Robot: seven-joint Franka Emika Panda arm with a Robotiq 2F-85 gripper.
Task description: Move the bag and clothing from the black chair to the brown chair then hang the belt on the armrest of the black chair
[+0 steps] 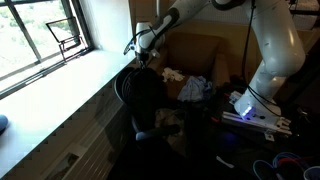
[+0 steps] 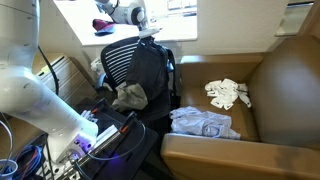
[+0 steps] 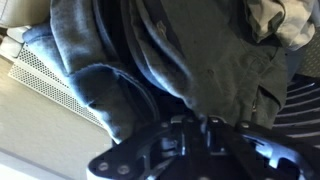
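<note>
Well — one bag (image 2: pixel 150 72), perhaps; one gripper (image 2: pixel 149 37).

No writing, label, brand mark, number or sign can be read in any of the views; the black chair (image 2: pixel 115 58) and the brown chair (image 2: pixel 285 85) carry no legible lettering; the pictures are too small and dim for any fine print to be made out.
</note>
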